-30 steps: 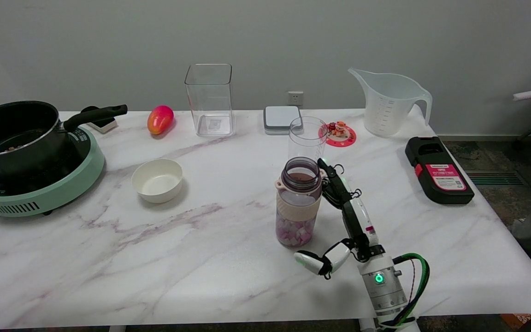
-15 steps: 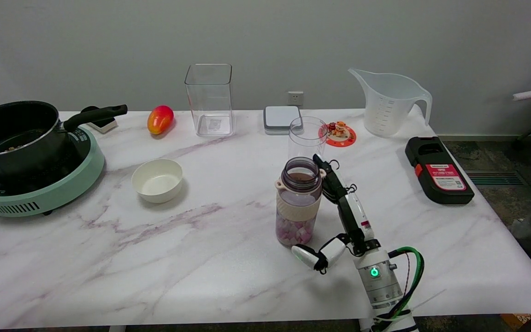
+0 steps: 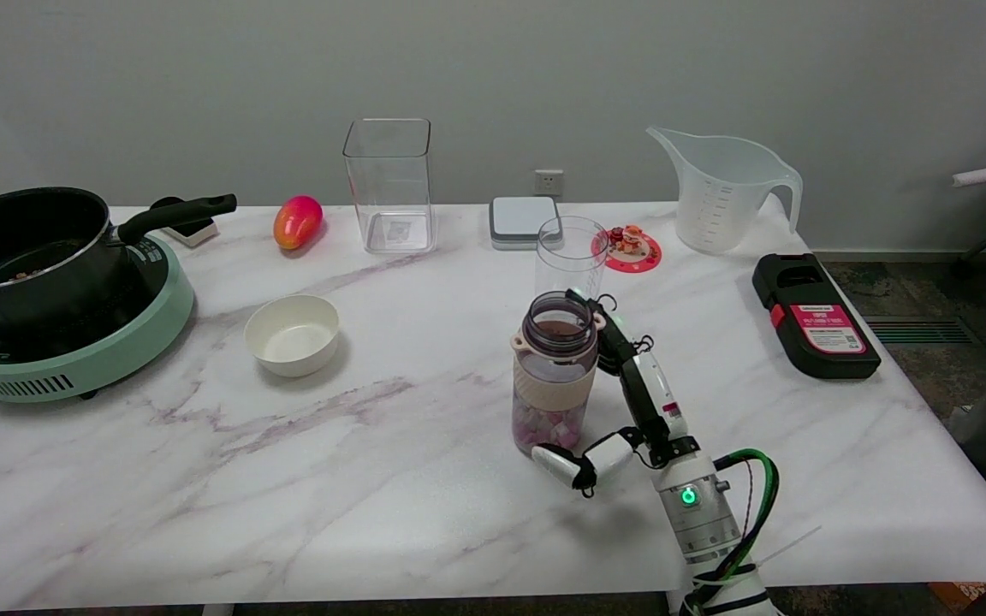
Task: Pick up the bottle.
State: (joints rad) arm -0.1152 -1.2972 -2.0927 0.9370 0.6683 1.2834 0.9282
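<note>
Table (image 3: 390, 479): white marble top with purple veins.
Left side: green hotplate (image 3: 74, 351); white bowl (image 3: 292, 334).
Back edge: mango (image 3: 297, 222); clear square container (image 3: 389, 185); grey-and-white box (image 3: 524, 220); red coaster (image 3: 632, 251); measuring jug (image 3: 726, 189).
Middle: clear cup (image 3: 571, 254); bottle (image 3: 554, 373) upright.
Right side: black case (image 3: 813, 315).

From my seat, the clear cup (image 3: 571, 253) stood just behind the bottle (image 3: 553, 373), closing off the far side of it. My right hand (image 3: 621, 398) already filled the bottle's right flank, fingers spread around it. Left of the bottle the marble table (image 3: 390, 462) lay bare as far as the white bowl (image 3: 292, 334). The near edge was open too. The black case (image 3: 814, 315) sat well off to the right.
</note>
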